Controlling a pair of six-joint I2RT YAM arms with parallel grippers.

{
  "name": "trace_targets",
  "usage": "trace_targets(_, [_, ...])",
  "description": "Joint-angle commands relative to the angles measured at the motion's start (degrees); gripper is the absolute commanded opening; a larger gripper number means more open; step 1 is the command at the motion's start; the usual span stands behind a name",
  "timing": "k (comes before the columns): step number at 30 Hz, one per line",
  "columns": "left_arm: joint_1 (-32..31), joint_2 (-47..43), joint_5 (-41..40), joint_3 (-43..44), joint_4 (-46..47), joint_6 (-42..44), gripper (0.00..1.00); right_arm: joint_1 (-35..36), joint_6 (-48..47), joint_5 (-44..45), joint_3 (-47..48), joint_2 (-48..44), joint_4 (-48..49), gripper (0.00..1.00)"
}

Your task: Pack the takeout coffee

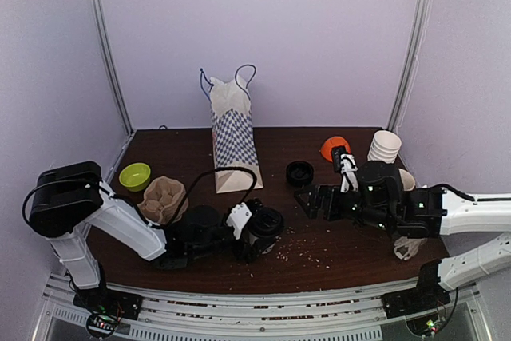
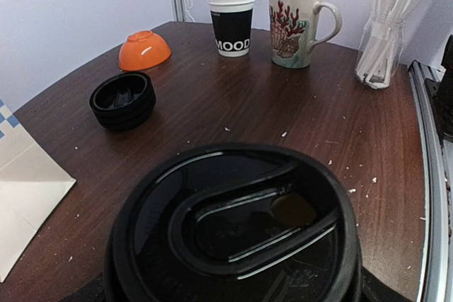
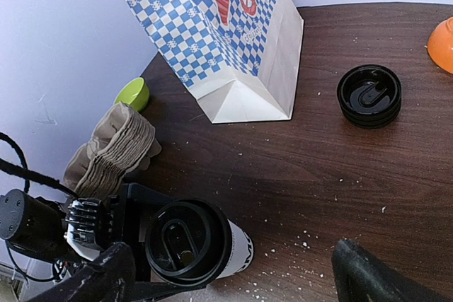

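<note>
The takeout coffee is a white paper cup with black print and a black lid. It stands near the table's front middle. My left gripper is opening around it, with one finger on each side of the cup. The lid fills the lower half of the left wrist view and hides the fingers there. My right gripper hangs open a little to the right of the cup and above the table, holding nothing. Its dark fingertips frame the bottom of the right wrist view.
A blue-checked paper bag stands behind the cup. A stack of black lids, an orange bowl, stacked paper cups, a coral-print mug and a glass of straws sit at right. A green bowl and brown cup carriers sit at left.
</note>
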Motion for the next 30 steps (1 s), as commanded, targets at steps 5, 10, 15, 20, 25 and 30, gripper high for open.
trace_targets(5, [-1.08, 0.97, 0.33, -0.71, 4.71, -1.98, 0.89, -0.23, 0.52, -1.54, 2.16, 2.03, -1.17, 0.99])
trace_targets(10, [-1.73, -0.95, -1.12, -1.24, 1.09, -2.57, 0.98, -0.30, 0.03, -1.62, 2.75, 2.38, -1.38, 1.00])
trace_targets(15, [-2.83, -5.02, -1.11, -3.02, -3.03, -3.86, 0.98, -0.28, -0.13, -2.45, 3.26, 3.04, -1.54, 1.00])
trace_targets(20, [-4.96, -12.83, 0.60, -4.26, -11.98, -7.28, 0.98, -0.77, 1.07, -4.24, 3.41, 4.85, -0.80, 1.00])
trace_targets(25, [-5.72, -23.42, 1.83, -6.08, -18.69, -14.46, 0.98, -2.30, 3.23, -7.38, 2.76, 7.32, 1.74, 1.00])
trace_targets(30, [-5.50, -29.71, -2.36, -6.85, -21.31, -17.61, 0.98, -3.09, 3.86, -9.34, 2.42, 9.57, 4.82, 0.99])
